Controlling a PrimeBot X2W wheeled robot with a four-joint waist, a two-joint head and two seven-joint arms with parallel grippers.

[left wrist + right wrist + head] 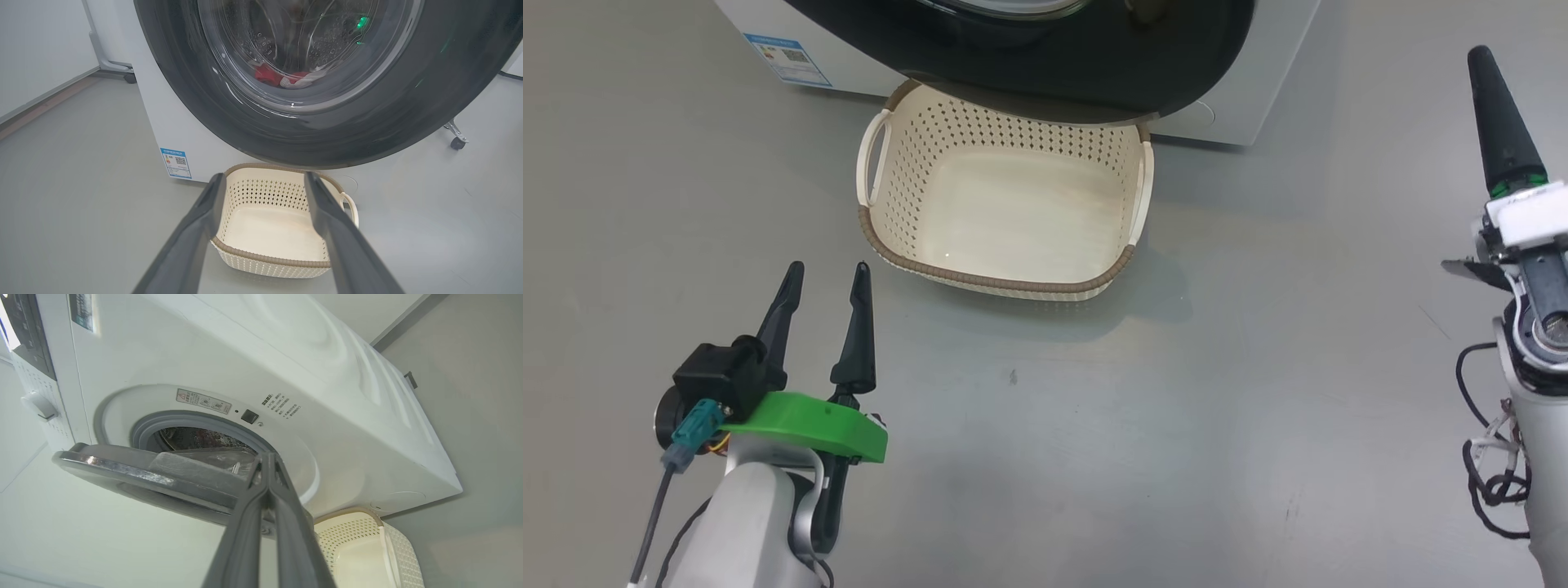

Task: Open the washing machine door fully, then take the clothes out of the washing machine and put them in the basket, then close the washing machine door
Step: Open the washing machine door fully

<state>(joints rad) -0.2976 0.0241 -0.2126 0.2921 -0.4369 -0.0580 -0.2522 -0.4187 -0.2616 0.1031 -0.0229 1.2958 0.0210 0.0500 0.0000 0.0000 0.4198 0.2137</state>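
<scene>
left claw (829, 266) wide open, empty, basket (1013, 285) just ahead | right claw (267, 456) pressed closed on nothing (washing machine door (122, 470) ajar beyond its tips)

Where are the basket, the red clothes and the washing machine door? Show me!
basket (1021, 212), head view, on its bare inside floor.
clothes (265, 75), left wrist view, on the red bit seen through the glass.
washing machine door (327, 141), left wrist view, on the lower part of its black rim.
</scene>
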